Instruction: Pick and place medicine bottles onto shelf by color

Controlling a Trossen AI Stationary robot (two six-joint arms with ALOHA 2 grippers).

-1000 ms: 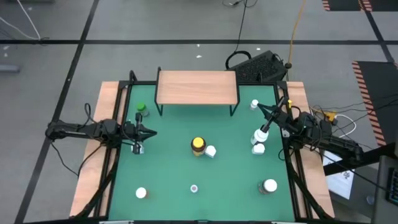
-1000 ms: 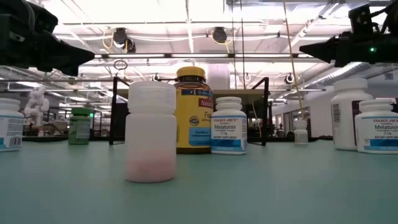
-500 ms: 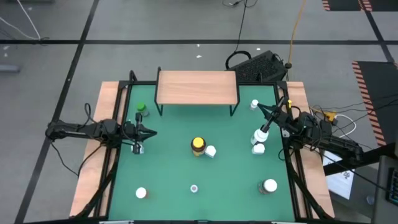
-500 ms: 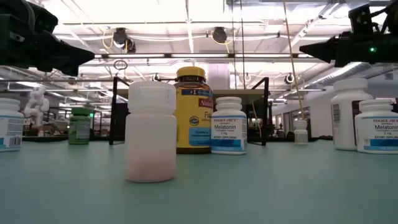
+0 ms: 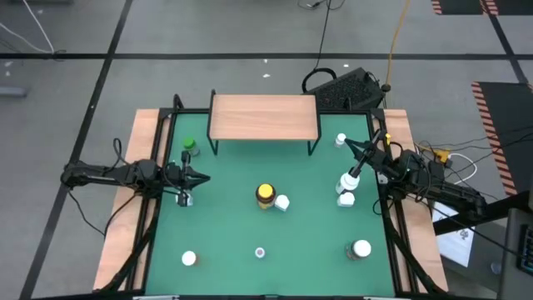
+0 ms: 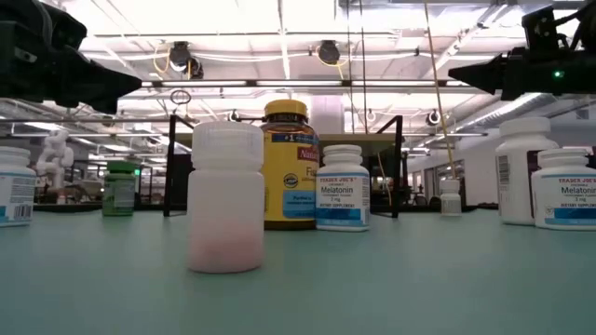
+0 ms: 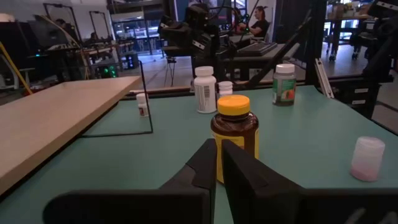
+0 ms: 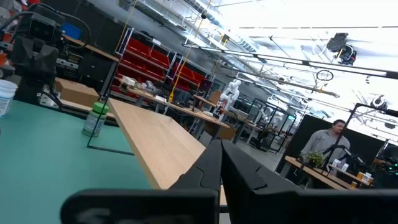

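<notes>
Your left gripper point(image 7: 217, 163) hovers empty, fingers together, facing the amber bottle point(image 7: 234, 137) at mat centre, well short of the shelf point(image 5: 264, 117). Expect a rigid, smooth, fairly heavy body. Grip its cylindrical sides below the yellow cap point(image 7: 233, 105).

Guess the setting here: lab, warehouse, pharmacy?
Most likely a robotics lab or workshop. Red storage bins line racks behind workbenches, a small white humanoid robot stands on a bench, and a person sits at a desk beyond the green mat.
</notes>
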